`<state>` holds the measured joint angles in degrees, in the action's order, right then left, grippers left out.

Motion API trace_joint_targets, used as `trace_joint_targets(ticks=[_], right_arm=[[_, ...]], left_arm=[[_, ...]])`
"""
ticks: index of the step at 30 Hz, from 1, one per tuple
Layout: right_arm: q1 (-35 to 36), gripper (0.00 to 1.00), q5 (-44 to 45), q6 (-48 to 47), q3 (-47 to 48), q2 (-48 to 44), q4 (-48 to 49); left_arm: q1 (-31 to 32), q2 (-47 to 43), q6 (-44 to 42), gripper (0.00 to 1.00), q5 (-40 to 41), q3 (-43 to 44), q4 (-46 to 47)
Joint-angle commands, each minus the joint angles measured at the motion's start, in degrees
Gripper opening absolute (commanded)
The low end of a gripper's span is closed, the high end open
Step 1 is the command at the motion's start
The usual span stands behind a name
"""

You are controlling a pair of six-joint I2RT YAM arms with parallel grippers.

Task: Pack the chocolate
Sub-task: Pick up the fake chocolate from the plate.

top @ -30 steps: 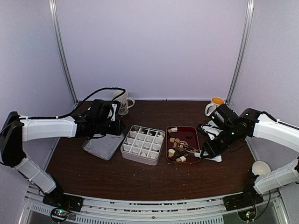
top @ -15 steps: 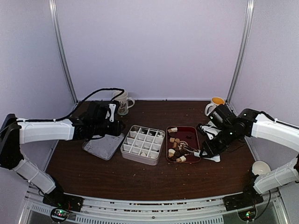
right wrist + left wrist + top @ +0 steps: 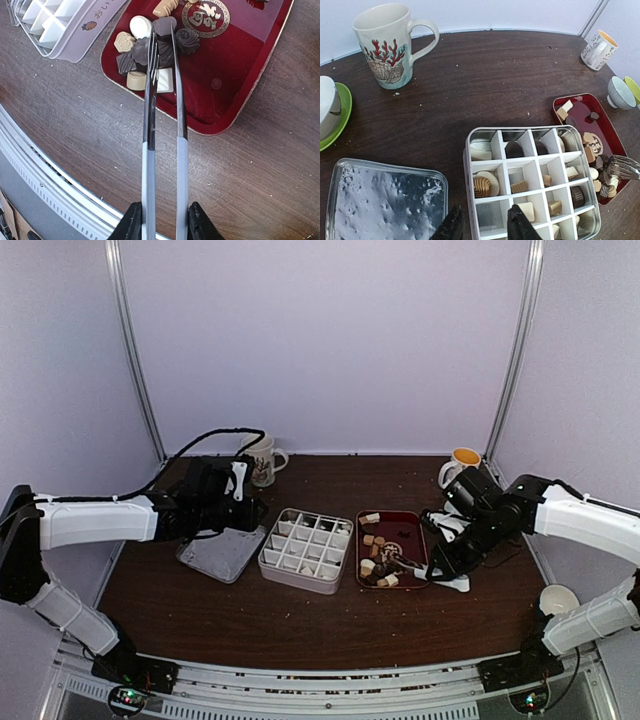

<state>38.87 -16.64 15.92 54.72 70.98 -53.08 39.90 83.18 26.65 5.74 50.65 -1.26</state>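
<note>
Left arm [image 3: 100, 520] stretches low across the worktop, pincer [image 3: 483, 226] jaws apart, empty. Right arm [image 3: 580, 515] bends inward, pincer [image 3: 164, 220] squeezing metal tongs [image 3: 148, 115].

In my right wrist view the top edge cuts off the red tray [image 3: 235, 75] and the white box [image 3: 85, 35]. Whether the tongs [image 3: 150, 100] pinch the dark chocolate [image 3: 187, 41], I cannot tell.

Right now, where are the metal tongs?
The tongs sit in the right gripper, tips among the chocolates in the red tray, beside the divided box.
</note>
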Motion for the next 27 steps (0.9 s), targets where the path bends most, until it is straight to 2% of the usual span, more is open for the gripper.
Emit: trace_joint_targets(ticks=[1,4,11,19,27], right_arm=[[0.3,0.28,-1.3,0.6,-1.0,-0.3,0.8],[0.2,0.22,-0.5,0.6,-0.2,-0.8,1.0],[0.2,0.17,1.6,0.4,1.9,-3.7,2.1],[0.2,0.16,0.9,-0.7,2.8,-6.5,4.3],[1.0,0.16,-8.2,-0.9,2.6,-6.6,13.3]], left_arm=[[0.0,-1.7,-0.6,0.32,0.2,-1.0,3.7],[0.0,-2.0,-0.6,0.33,0.1,-1.4,4.8],[0.1,-2.2,-0.9,0.33,1.1,-0.4,3.0],[0.0,-2.5,-0.7,0.33,1.1,-1.0,3.8],[0.0,-2.1,-0.3,0.32,1.3,-0.5,3.2]])
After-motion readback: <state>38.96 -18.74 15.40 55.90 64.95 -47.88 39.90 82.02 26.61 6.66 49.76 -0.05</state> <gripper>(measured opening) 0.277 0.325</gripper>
